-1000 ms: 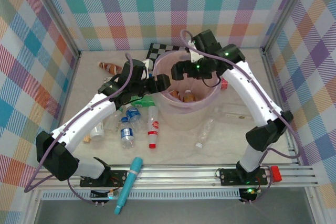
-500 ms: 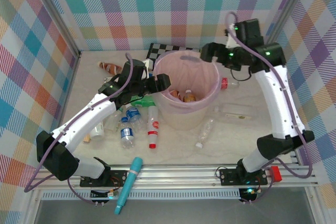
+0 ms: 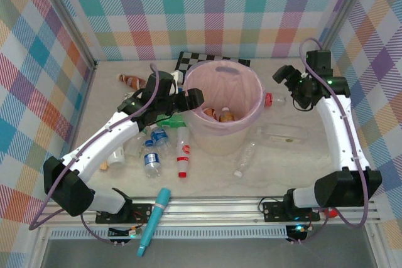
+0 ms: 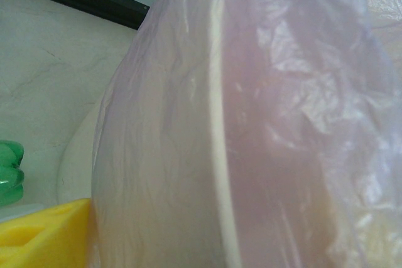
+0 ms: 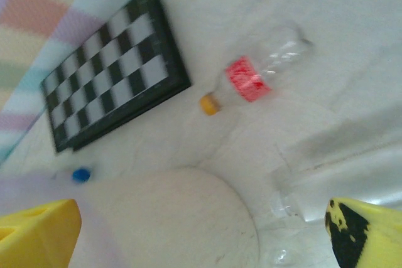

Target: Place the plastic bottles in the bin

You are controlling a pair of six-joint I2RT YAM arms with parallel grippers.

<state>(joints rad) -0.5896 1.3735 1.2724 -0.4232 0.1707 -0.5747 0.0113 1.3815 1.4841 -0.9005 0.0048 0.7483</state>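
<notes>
Since 1 s ago, right gripper [image 3: 281,76] has pulled back from above the bin mouth to a pos. right of the rim. Left arm and table items are unchanged.

Large round translucent pale-pink bin [image 3: 217,141] w/ pink liner stands upright at table centre, just in front of the black-and-white checkerboard [image 3: 188,61]. At least two small orange-brown-label bottles [image 3: 225,116] lie inside on the bottom.

Left gripper [image 3: 193,98] sits against the bin's left rim. Its wrist cam shows the bin wall [image 4: 188,155] close up, w/ one yellow finger pad [image 4: 44,233] at lower left. Clenched or released: released, fingers open.

Right gripper [image 5: 201,230] has its fingers spread wide, nothing between them. Below it lies a clear red-label bottle [image 5: 254,78] w/ orange cap, on its side near the checkerboard [image 5: 113,73]; in the top view this bottle [image 3: 271,100] is just beside the bin's right wall.

Bottles on the table, all lying down:
- Left of bin: green bottle [image 3: 176,119] near the wall, two blue-label bottles [image 3: 151,161], red-cap bottle [image 3: 183,155], brown bottle [image 3: 130,81] at far left.
- Right of bin: small clear bottle [image 3: 245,159], long clear bottle [image 3: 286,132].

Teal pen-like tube [image 3: 156,218] lies across the near rail.
</notes>
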